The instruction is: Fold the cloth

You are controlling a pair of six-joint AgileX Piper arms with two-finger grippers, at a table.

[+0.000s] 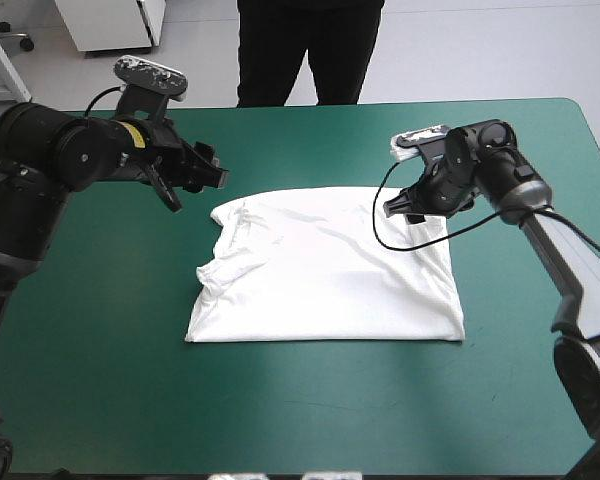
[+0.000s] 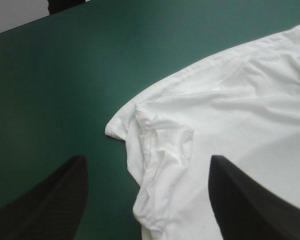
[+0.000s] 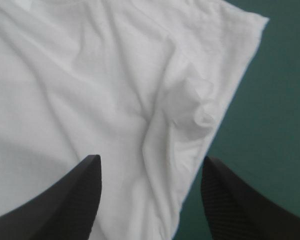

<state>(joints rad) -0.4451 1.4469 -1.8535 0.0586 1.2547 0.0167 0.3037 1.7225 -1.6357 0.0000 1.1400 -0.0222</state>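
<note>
Grippers, two: left gripper [image 1: 194, 176] and right gripper [image 1: 412, 205], each with black fingers spread apart, holding nothing.
T-shirt [image 1: 330, 270], one, white, folded flat at the middle of the teal-green table [image 1: 280, 400]. Its long axis runs left to right, parallel to the near edge, with the crumpled end toward the left gripper.

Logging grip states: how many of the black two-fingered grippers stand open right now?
2. The left gripper, at the far-left corner of the white short-sleeved T-shirt, and the right gripper, at its far-right corner, both have fingers apart, gripping nothing.
</note>
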